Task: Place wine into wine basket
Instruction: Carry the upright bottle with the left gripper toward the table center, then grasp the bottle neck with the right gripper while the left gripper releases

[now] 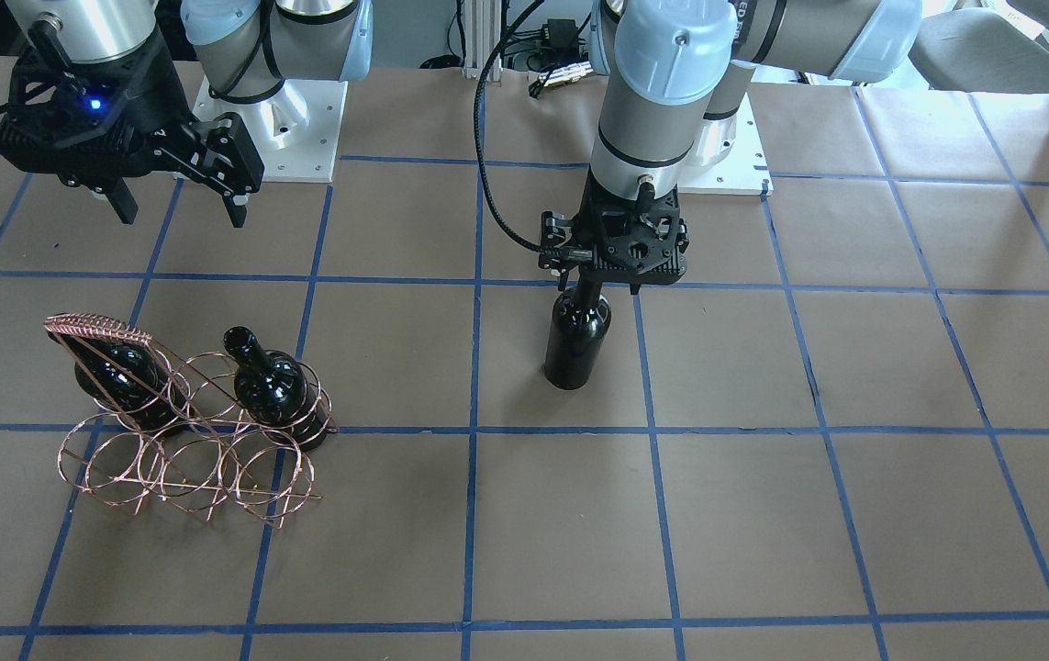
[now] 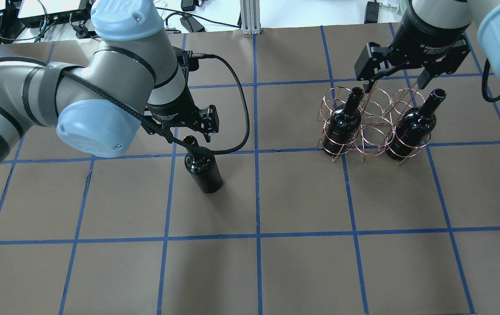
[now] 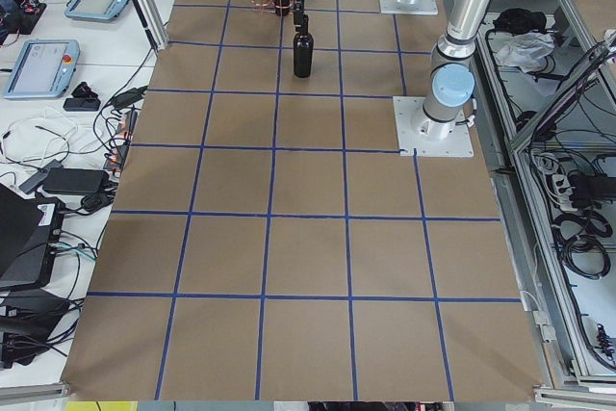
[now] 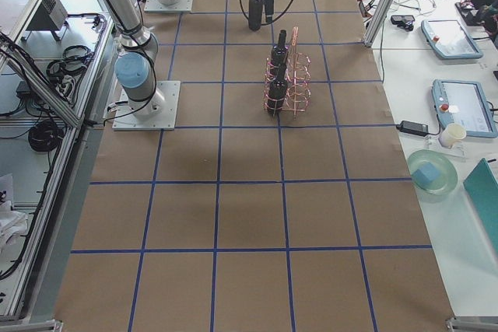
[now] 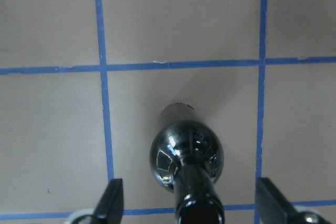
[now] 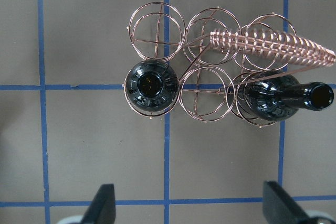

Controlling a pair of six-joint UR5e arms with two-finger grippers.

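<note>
1. I'm hanging my left tool (image 5: 189,180) straight over the wine (image 1: 577,344), and the bottle is standing upright on the desk (image 1: 854,514) with its long axis vertical and its neck pointing up at me.
2. In my wrist view the neck is sitting between my two fingers (image 5: 113,203), which are spread wide with clear gaps on both sides, so I'm gripping nothing now.
3. My left arm is the nearer one by far. My right tool (image 1: 180,207) is hovering well apart from this bottle, its fingers also spread and empty, above the wine basket (image 6: 197,92).
4. The basket is lying off to my right, across a stretch of bare brown paper with blue tape lines, and nothing is standing between it and the bottle.
5. Two bottles are already filling the end rings of one row: one (image 6: 152,86) and the other (image 6: 278,100). The ring between them is showing empty, as are the three rings of the other row.
6. I'm judging the next move as opening fully and rising away, leaving the bottle standing.
7. I'm watching the slanted handle (image 6: 273,43) and my right tool overhead, since both are crowding the drop.
</note>
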